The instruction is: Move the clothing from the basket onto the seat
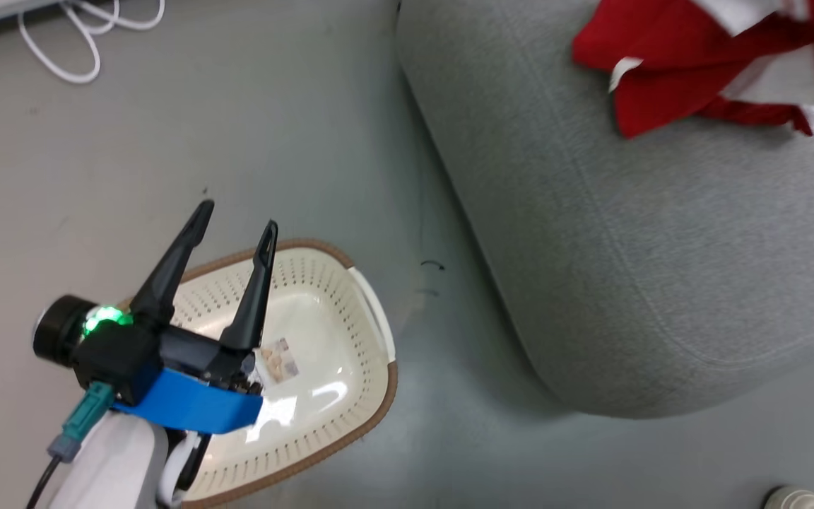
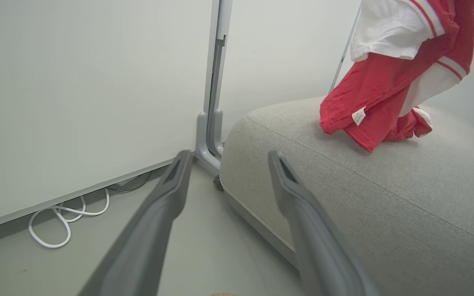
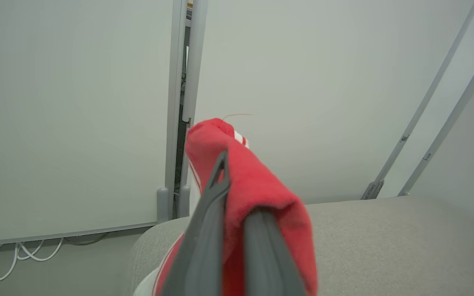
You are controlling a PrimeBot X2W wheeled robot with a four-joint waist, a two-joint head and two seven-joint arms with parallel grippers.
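The right gripper [image 3: 237, 193] pinches the clothing [image 2: 368, 94], which hangs with its lower folds touching the seat [image 1: 647, 247], well in from its rounded corner. Fabric wraps the fingers [image 3: 204, 230], so it may snag on release. The left gripper [image 1: 237, 215] stands wide over the basket [image 1: 377, 311]. Whether both garments are in the bundle is unclear.
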